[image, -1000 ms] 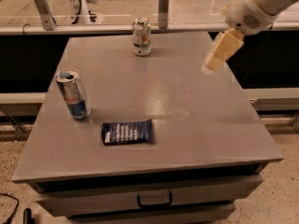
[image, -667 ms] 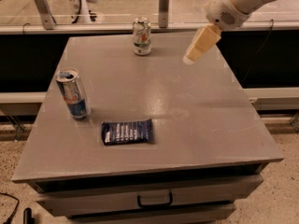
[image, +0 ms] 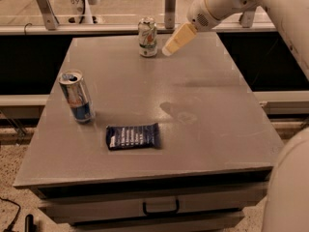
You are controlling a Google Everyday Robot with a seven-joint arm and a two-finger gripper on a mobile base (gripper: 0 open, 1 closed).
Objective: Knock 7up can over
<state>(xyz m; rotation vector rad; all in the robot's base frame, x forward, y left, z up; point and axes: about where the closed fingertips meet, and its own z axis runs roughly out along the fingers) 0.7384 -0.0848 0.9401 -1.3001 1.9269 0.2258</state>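
The camera view looks down on a grey table (image: 217,129). The 7up can (image: 147,36) stands upright near the table's far edge, a little left of the middle of that edge, with its green lettering facing the camera.

The gripper (image: 172,46) hangs above the table's far part. It points down and to the left from the white arm (image: 227,1), which reaches in over the table's far right corner. The gripper's cream tip is just beside the can, to the can's right, at about the height of its top. A narrow gap shows between them, so they are apart. Whether the gripper is spread or pressed together cannot be told from here, and it holds nothing that can be seen.

A taller slim blue-and-silver can (image: 77,95) stands upright near the table's left edge. A dark blue packet (image: 133,136) lies flat towards the table's near edge, left of centre. A drawer with a dark handle (image: 161,208) sits under the table's near edge.
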